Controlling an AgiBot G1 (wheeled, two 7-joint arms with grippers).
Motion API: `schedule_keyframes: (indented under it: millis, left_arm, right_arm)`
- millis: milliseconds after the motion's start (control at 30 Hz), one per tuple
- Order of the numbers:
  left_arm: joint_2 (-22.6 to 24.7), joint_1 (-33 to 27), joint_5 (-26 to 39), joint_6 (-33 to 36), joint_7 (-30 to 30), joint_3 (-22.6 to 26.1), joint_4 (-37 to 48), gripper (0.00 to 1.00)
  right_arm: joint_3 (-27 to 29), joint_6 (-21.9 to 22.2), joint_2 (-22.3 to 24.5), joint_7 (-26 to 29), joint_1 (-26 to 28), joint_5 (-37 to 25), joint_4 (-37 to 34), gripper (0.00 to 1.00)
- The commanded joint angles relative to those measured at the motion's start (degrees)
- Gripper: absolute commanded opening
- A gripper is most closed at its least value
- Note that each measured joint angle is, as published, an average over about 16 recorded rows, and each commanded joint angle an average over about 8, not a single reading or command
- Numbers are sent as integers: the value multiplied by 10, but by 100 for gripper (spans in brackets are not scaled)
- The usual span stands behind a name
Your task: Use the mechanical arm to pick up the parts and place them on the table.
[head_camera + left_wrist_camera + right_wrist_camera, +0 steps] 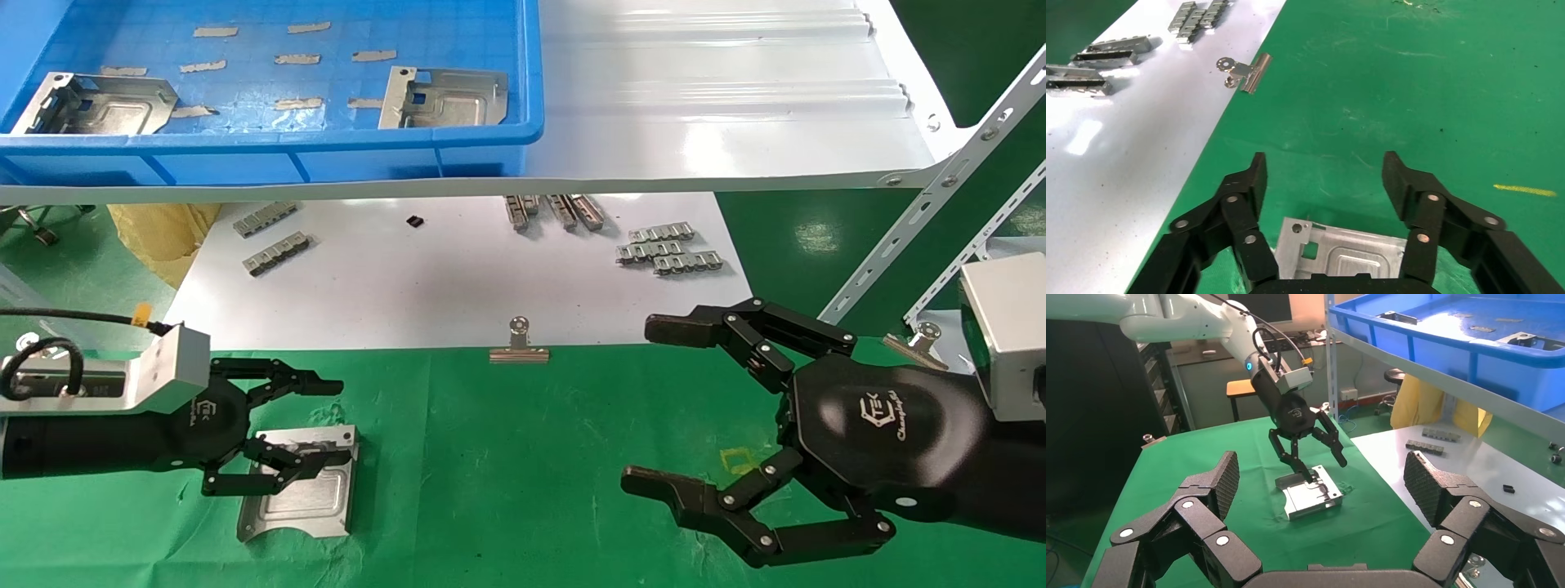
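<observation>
One silver part [302, 498] lies flat on the green cloth table [531, 457] at the front left. My left gripper [327, 425] is open just above it. One finger hangs over its far end and the other stands clear beyond it. The part also shows in the left wrist view [1352, 254], below the spread fingers of the left gripper [1324, 168], and in the right wrist view [1312, 493]. Two more parts [98, 102] [445, 96] lie in the blue bin [327, 143] on the shelf. My right gripper [645, 404] is open and empty over the cloth at the front right.
A silver binder clip [519, 347] sits on the edge between cloth and white sheet [458, 278]. Ribbed grey strips [670, 249] [274, 241] lie on the sheet. A slanted perforated shelf rail [940, 188] stands at the right. The shelf overhangs the back.
</observation>
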Motion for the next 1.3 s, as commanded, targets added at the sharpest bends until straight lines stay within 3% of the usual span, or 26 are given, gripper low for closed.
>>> schedule_keyframes:
  millis: [33,300,1300]
  left_arm:
    - [-1,1,-3,0,0,0,-1,100]
    - [-7,17,-10,-4,-18,-19,-33,100]
    - [-64,164,-93,-35,-185,-181,-308,100]
  right_arm:
    - [0,0,0,0,0,0,0,100]
    - [0,0,0,0,0,0,0,100]
    - [0,0,0,0,0,0,0,100]
